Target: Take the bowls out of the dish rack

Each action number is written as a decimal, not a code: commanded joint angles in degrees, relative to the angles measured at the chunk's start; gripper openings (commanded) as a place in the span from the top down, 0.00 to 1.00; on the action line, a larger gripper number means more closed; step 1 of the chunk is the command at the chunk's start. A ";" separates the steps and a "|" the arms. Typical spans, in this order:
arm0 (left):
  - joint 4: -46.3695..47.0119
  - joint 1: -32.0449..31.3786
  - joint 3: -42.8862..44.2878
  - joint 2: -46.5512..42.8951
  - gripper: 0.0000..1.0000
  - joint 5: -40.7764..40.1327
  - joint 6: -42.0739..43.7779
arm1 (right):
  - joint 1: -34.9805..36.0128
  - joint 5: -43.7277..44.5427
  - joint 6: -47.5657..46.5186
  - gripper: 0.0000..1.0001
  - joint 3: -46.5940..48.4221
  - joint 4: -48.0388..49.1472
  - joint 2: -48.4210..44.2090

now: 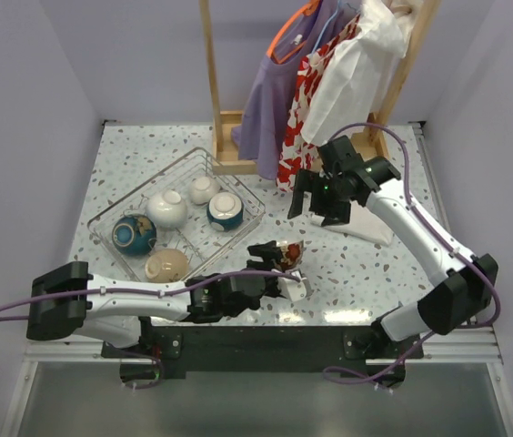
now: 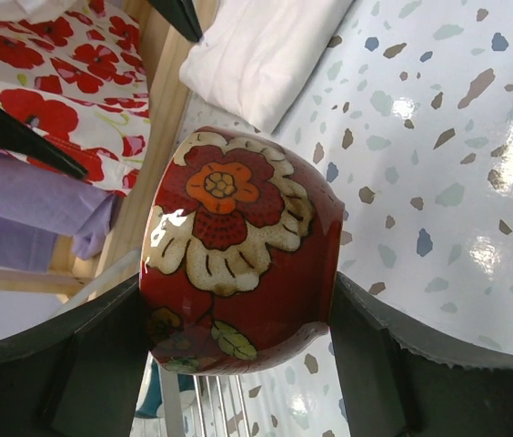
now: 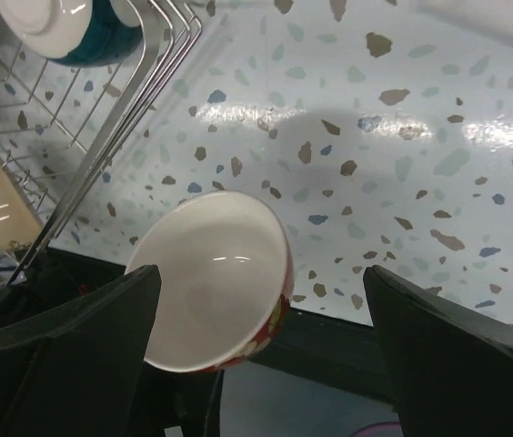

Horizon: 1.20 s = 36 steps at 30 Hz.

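1. Silver wire fills the left of the top view. The dish rack (image 1: pixel 193 241) holds five of the bowls: a dark blue patterned bowl (image 1: pixel 134 234), a beige bowl (image 1: pixel 166 265), a large white bowl (image 1: pixel 167 208), a smaller white bowl (image 1: pixel 204 188) and a teal-banded bowl (image 1: pixel 226 210).
2. Moving to the centre, the left gripper (image 1: pixel 279 269) reaches in from the lower left. Its jaws are set wide and clamped on the red bowl (image 2: pixel 238 255), one finger against each side of the flowered wall.
3. That bowl is tipped on its side with its white inside facing the right gripper, just outside the rack's lower right edge, over the speckled tabletop (image 1: pixel 366 264). It does not touch the surface.
4. Over on the right, the right gripper (image 1: pixel 316 209) hangs above the table beside a folded white cloth (image 1: pixel 358 228). Its jaws are spread fully and there is nothing between them.
5. The step in hand, as I read it, is carrying the first bowl away from the rack; one is out and five are left.
6. The next move calls for the right gripper to take the red bowl from the left gripper. Only then should the fingers let go, because a glazed wall can slip.
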 commanded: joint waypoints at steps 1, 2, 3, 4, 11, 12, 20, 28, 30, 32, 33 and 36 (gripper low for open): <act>11.19 -0.38 0.92 -1.77 1.00 -2.79 4.04 | -0.03 -10.08 -3.81 0.01 4.16 -7.34 4.58; 11.45 -0.38 0.92 -1.77 1.00 -2.79 4.65 | -0.03 -10.78 -5.03 0.01 4.52 -8.23 5.28; 11.63 -0.38 0.83 -1.77 1.00 -2.71 5.09 | 0.14 -11.31 -5.57 0.01 4.87 -8.94 5.90; 11.98 -0.38 0.83 -1.51 1.00 -2.71 5.88 | 0.05 -11.75 -6.01 0.01 4.87 -10.08 6.60; 11.46 -0.38 0.39 -0.89 1.00 -2.00 7.91 | 0.49 -10.97 -10.58 0.20 1.89 -13.08 8.01; 11.28 -0.38 0.48 -0.80 1.00 -1.91 8.00 | 0.67 -10.96 -10.76 0.23 1.45 -12.73 8.10; 9.61 -0.47 1.09 -0.45 1.00 -1.12 8.70 | 3.30 -11.75 -10.76 0.51 -2.33 -10.00 9.42; 4.78 -0.56 1.27 -0.62 0.86 -1.74 4.24 | 3.83 -9.65 -10.49 1.00 -2.60 -8.51 8.81; 3.29 -0.65 1.36 -1.76 0.61 -1.21 2.38 | 3.75 -9.21 -10.14 1.00 -3.47 -7.20 8.19; 2.41 -0.65 1.45 -2.73 0.35 -1.21 -0.78 | 3.83 -7.72 -9.00 1.00 -4.70 -5.96 6.79; 1.53 -0.65 1.62 -3.95 0.28 -1.38 -1.83 | 3.83 -6.76 -8.74 1.00 -5.06 -4.91 6.35; -1.44 -0.65 2.23 -6.41 0.08 -1.56 -6.84 | 3.83 -2.89 -7.68 1.00 -6.64 -2.37 4.50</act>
